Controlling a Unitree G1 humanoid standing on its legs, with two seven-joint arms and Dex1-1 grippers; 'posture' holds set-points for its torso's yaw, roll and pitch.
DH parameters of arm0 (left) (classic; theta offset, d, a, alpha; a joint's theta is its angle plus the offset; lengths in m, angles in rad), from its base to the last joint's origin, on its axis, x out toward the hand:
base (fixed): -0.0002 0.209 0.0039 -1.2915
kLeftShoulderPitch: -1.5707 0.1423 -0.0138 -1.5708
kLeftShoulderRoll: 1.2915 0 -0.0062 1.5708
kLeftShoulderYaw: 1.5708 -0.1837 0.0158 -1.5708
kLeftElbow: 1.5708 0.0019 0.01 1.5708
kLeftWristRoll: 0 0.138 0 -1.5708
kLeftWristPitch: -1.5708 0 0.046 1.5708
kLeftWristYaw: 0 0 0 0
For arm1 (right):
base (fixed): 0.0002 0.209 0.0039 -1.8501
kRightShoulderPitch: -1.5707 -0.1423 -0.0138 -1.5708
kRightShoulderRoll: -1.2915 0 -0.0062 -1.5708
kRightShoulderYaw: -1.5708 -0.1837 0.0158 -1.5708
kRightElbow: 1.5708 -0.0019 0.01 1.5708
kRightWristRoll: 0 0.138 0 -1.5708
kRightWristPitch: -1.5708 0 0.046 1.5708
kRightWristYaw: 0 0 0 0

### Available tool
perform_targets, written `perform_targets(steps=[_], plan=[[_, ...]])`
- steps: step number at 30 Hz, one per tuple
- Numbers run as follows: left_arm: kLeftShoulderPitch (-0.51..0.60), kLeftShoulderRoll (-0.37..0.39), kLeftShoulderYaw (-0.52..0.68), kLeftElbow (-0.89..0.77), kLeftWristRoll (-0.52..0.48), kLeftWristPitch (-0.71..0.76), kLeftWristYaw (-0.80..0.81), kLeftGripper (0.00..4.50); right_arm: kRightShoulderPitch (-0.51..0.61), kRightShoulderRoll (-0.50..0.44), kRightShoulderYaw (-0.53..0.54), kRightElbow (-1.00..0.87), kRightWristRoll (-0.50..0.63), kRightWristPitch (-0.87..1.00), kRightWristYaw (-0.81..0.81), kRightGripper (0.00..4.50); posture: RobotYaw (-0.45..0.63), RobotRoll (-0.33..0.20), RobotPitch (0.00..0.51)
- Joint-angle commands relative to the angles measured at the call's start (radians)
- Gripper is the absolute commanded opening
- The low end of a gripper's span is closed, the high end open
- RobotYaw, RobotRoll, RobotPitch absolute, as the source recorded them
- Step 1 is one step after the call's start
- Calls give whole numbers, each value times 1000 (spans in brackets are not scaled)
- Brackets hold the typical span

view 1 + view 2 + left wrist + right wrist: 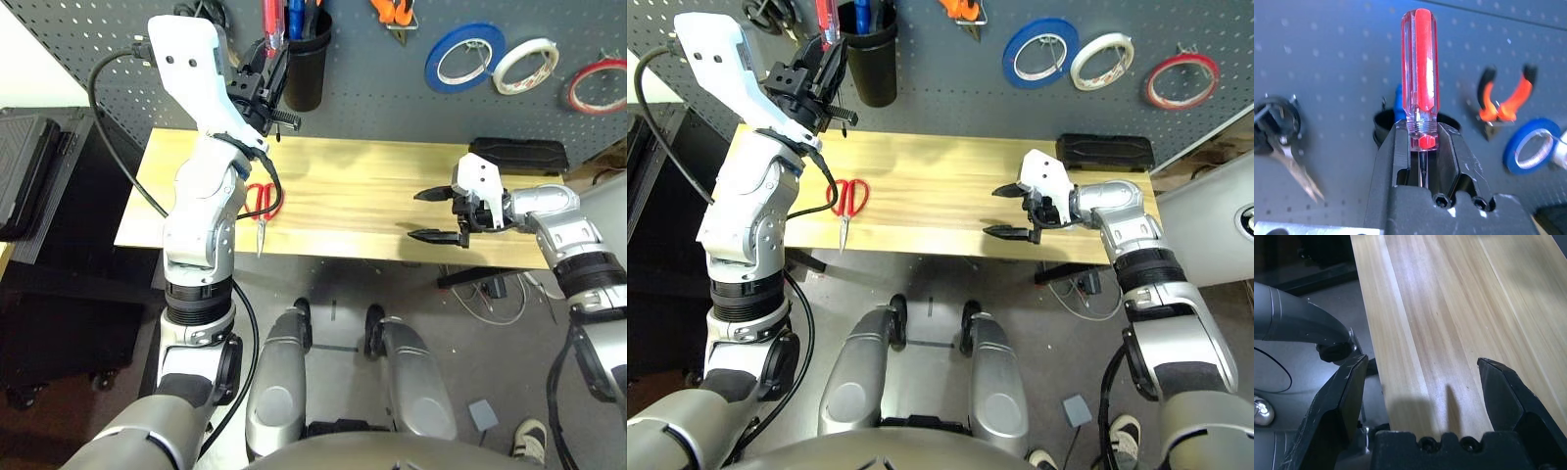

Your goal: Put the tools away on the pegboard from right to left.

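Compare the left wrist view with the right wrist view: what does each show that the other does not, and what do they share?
Left wrist view: the left gripper shut on the red-handled screwdriver, with the pegboard behind carrying the orange-and-black-handled pliers, a blue tape roll, the black cup holder and black-handled scissors.

Right wrist view: the right gripper open and holding nothing, above the bare wooden table.

Shared: each looks along its own black fingers rising from the bottom edge.
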Motion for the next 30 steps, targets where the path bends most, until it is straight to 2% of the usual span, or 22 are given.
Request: perform_targets(steps=[1,11,17,30], plan=[[-44,-12,6,46,-5,-84,8,798,29,-22,-12,-15,-3,0,-1,4500,31,0,252],[-215,-39,29,210,-7,-260,48,798,59,-28,-15,-57,5,18,-15,4500,10,0,245],[-279,-44,39,321,0,-347,60,798,72,-29,-22,-69,15,13,-18,4500,10,0,245],[-407,-40,42,682,31,-613,80,798,39,42,-163,-259,223,175,-57,4500,-38,0,243]])
